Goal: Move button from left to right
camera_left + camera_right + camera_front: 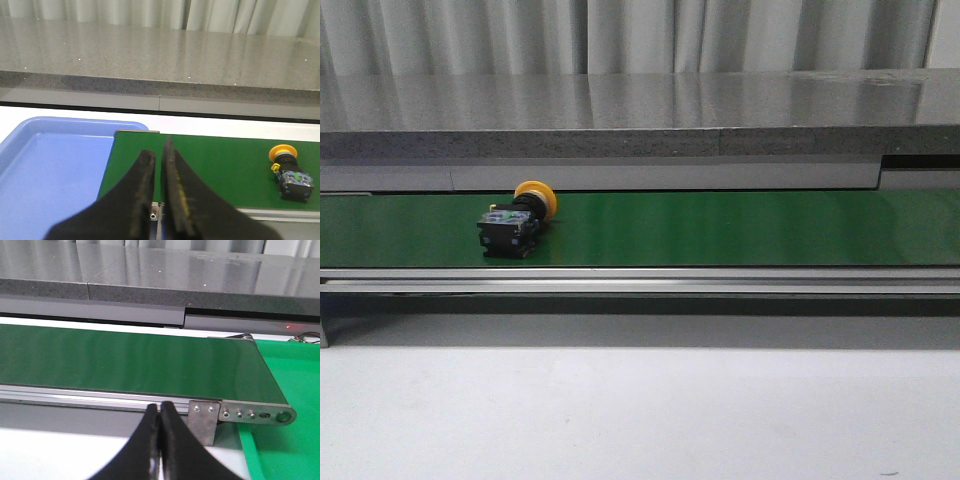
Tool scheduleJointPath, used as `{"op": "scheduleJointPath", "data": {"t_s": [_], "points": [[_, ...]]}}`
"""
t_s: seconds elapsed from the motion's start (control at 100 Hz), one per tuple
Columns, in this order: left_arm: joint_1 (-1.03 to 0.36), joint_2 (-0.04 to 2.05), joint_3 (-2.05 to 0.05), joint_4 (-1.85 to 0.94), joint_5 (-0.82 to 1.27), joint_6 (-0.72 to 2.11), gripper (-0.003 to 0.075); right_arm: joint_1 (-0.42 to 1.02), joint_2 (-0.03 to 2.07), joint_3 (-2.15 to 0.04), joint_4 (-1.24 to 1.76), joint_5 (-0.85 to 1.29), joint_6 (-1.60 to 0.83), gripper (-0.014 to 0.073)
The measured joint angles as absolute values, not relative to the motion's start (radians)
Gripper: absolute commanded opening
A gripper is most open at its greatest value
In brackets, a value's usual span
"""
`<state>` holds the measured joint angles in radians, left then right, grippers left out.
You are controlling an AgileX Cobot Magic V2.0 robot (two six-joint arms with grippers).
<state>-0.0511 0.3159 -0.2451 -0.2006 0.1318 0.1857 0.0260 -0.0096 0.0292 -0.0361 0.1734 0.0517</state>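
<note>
Front view shows us the long green belt (740, 228) running across the scene, with a grey stone ledge (640, 115) along its far edge and a metal rail (640, 283) along its near edge. We judge the task barely begun: the button (518, 222) lies on its side on the left part of the belt, near the middle of its width, orange cap toward the far edge, and neither arm is touching it.

All the carrying is left to do. The belt to the right of the button is bare as far as we can see, so a move along it meets nothing; the right wrist view shows the belt's right end (270, 390) rounding off beside a green mat (285, 440), and there the rail bracket is the edge to mind. At the belt's left end sits a blue tray (45, 170), just beside the belt.

We see the left gripper (159, 160) held level off the belt's near edge, in front of its left end, well apart from the button, jaws nearly pressed together and holding nothing. The right gripper (160, 412) hovers off the near edge, jaws clenched and empty.
</note>
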Motion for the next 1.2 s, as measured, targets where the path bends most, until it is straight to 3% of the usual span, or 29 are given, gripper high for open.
{"op": "scheduleJointPath", "data": {"t_s": [0.51,0.72,1.199], "points": [[-0.051,0.316,-0.245,-0.201,0.132,0.186,0.0005,0.026,-0.010,-0.003,-0.036,0.000,0.052,-0.0067],[-0.051,0.316,-0.245,-0.201,0.132,0.186,0.0005,0.026,0.107,-0.189,-0.036,0.133,0.052,-0.0067],[-0.051,0.316,-0.245,-0.201,0.132,0.186,0.0005,0.026,0.698,-0.706,-0.036,0.585,0.053,-0.0067]]}}
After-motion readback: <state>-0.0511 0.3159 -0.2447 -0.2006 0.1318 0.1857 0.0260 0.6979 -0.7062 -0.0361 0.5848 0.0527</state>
